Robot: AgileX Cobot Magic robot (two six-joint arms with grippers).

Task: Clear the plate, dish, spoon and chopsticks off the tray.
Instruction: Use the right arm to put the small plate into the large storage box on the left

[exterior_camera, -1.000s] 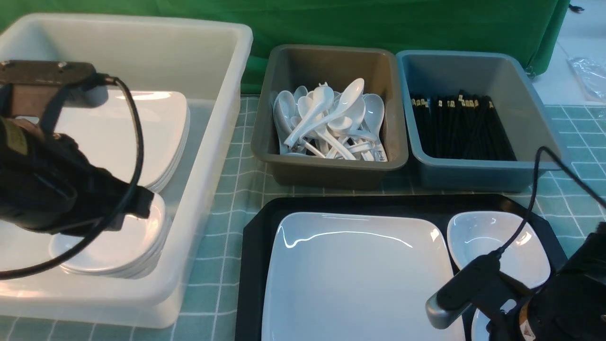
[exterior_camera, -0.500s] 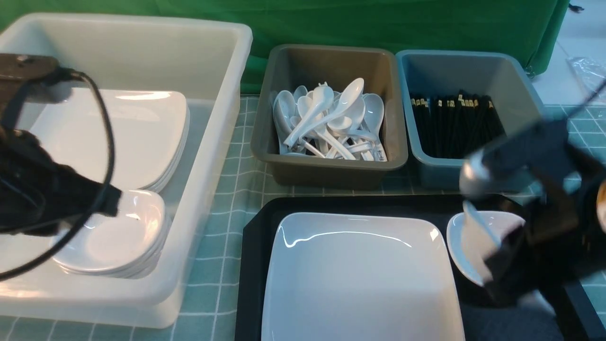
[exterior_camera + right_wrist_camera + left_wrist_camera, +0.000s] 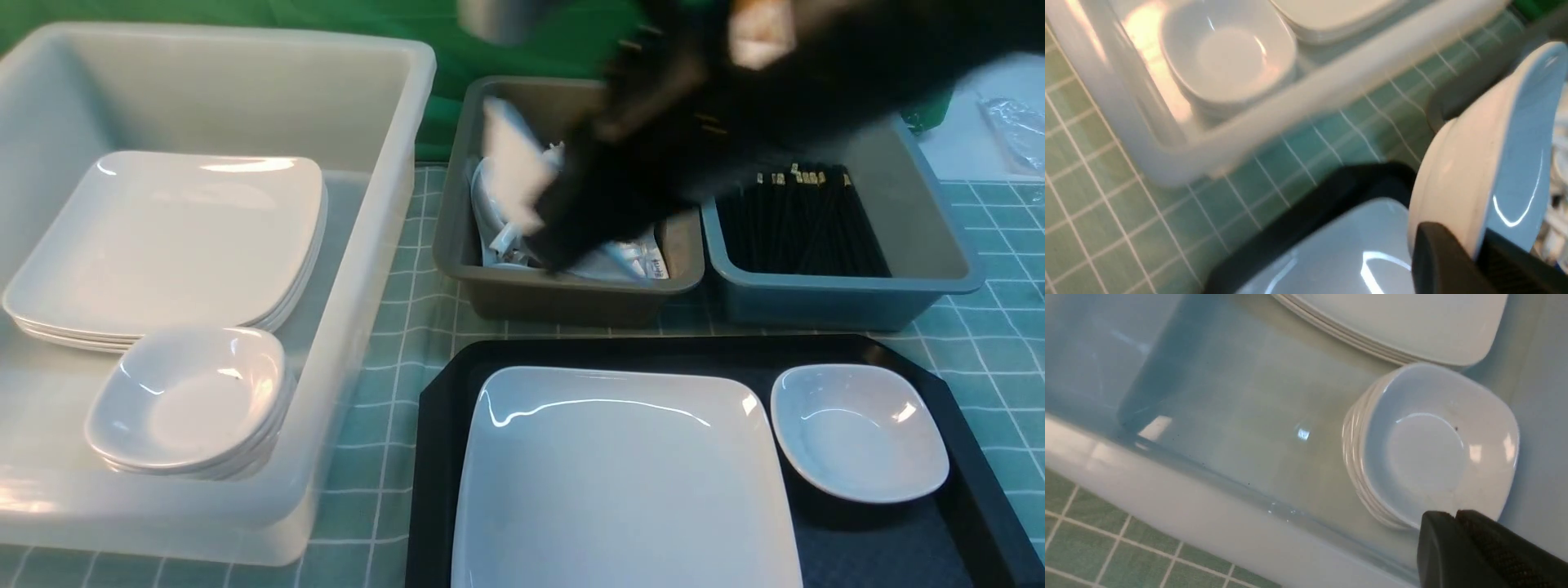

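Observation:
The black tray holds the large white square plate and a small deep white dish at its right. My right gripper is shut on the rim of a second small white dish. It carries this dish tilted on edge, above the grey tub. In the front view the arm is a dark blur over the grey tub, with the held dish in front of it. My left gripper is shut and empty over the white tub. No loose spoon or chopsticks show on the tray.
The white tub on the left holds a stack of square plates and a stack of small dishes. The grey tub holds spoons. The blue tub holds black chopsticks.
My right arm lifted a small dish from the tray's near right and swung it up and left over the grey tub. My left arm drew back out of the front view.

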